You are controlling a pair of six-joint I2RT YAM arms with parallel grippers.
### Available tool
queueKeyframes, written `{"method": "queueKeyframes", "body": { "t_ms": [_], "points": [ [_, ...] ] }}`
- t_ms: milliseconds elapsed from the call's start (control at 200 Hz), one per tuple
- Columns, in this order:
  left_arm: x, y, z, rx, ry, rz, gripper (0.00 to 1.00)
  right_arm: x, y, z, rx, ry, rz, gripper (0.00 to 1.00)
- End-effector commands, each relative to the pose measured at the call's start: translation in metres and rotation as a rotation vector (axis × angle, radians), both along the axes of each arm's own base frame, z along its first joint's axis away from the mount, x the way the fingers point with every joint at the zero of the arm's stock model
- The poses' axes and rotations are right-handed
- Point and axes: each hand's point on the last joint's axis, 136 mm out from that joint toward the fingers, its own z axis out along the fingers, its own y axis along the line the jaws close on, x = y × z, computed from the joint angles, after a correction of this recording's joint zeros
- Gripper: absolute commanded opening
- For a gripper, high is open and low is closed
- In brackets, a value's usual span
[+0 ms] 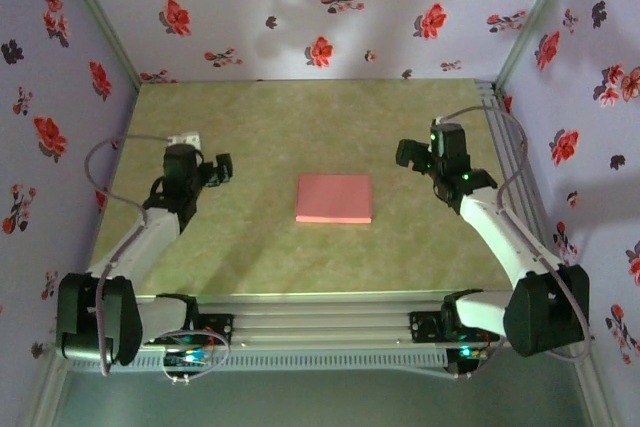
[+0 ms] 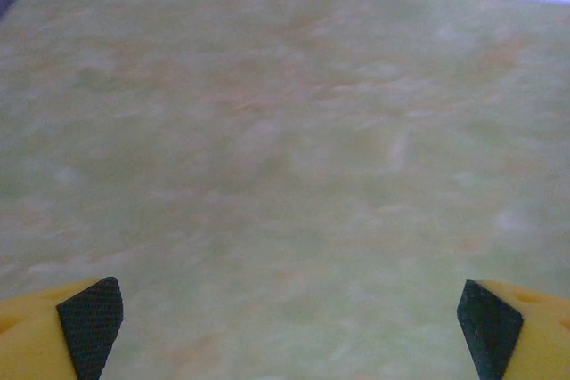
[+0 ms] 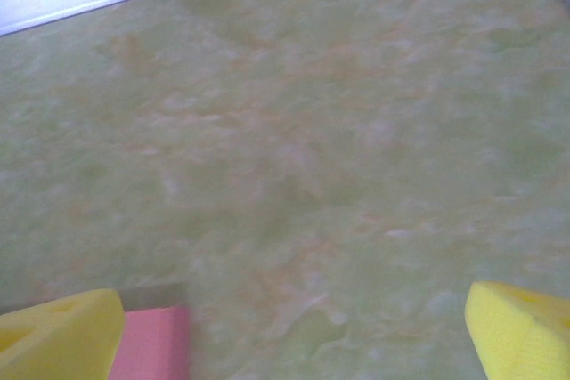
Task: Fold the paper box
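The paper box (image 1: 334,198) lies folded shut as a pink rectangle in the middle of the table. One pink corner of the paper box (image 3: 153,344) peeks in at the bottom left of the right wrist view. My left gripper (image 1: 222,169) hovers to the left of the box, well apart from it, open and empty (image 2: 289,322). My right gripper (image 1: 410,153) is off to the box's right and a little farther back, also open with nothing between its yellow fingers (image 3: 289,335).
The green marbled table (image 1: 250,257) has bare room on every side of the box. Floral walls close in the left, back and right. A metal rail (image 1: 505,147) runs along the table's right edge. A small white piece (image 1: 185,137) sits behind the left wrist.
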Motion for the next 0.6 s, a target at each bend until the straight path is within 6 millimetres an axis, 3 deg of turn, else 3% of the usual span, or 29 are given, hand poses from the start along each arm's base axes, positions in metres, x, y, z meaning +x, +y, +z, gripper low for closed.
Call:
{"method": "queueKeyframes", "body": {
  "t_ms": [0,200,360,520,595],
  "points": [
    [0.002,0.032,0.0,0.123,-0.104,0.085,1.0,-0.001,-0.036,0.011,-0.103,-0.13,-0.146,0.99],
    [0.012,0.053,-0.024,0.171,-0.14,0.11,1.0,-0.008,-0.055,-0.002,-0.169,-0.196,-0.199,0.98],
    [0.024,0.054,-0.035,0.187,-0.196,0.101,1.0,-0.006,-0.063,-0.016,-0.215,-0.152,-0.225,0.99],
    [0.027,0.053,-0.059,0.169,-0.193,0.089,1.0,-0.005,-0.071,-0.024,-0.271,-0.135,-0.249,0.99],
    [0.027,0.057,-0.057,0.161,-0.203,0.1,1.0,-0.004,-0.079,-0.029,-0.299,-0.135,-0.269,0.99]
  ]
}}
